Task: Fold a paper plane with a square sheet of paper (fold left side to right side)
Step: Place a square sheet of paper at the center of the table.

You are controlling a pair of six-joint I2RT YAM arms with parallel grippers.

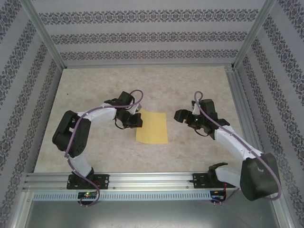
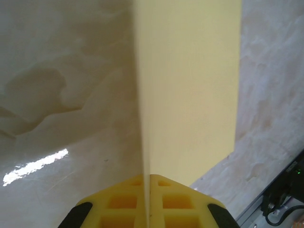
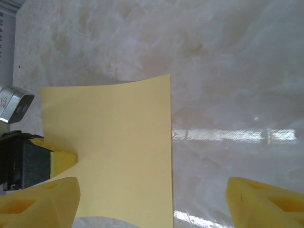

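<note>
Pinching the sheet (image 1: 153, 129) by its left edge, the left fingers (image 1: 133, 119) are pressed together with the paper clamped between them. In the left wrist view the two yellow fingers (image 2: 118, 205) meet at the bottom centre of the frame with no gap. The sheet (image 2: 190, 85) runs up from them toward the upper right, over the pale marbled desk (image 2: 57, 71).

In the top view the sheet sits near the middle of the desk (image 1: 95, 90), between the two arms and a little left of centre. The right fingers (image 1: 183, 116) are just to its right, apart from it.

In the right wrist view the right fingers (image 3: 42, 202) are spread wide and hold nothing. One is in the lower left corner, in front of the sheet (image 3: 114, 142), and the other is in the lower right corner over bare desk. The sheet's top edge is bowed rather than straight. The left fingers (image 3: 59, 157) grip its left side at mid-left of the frame.
</note>
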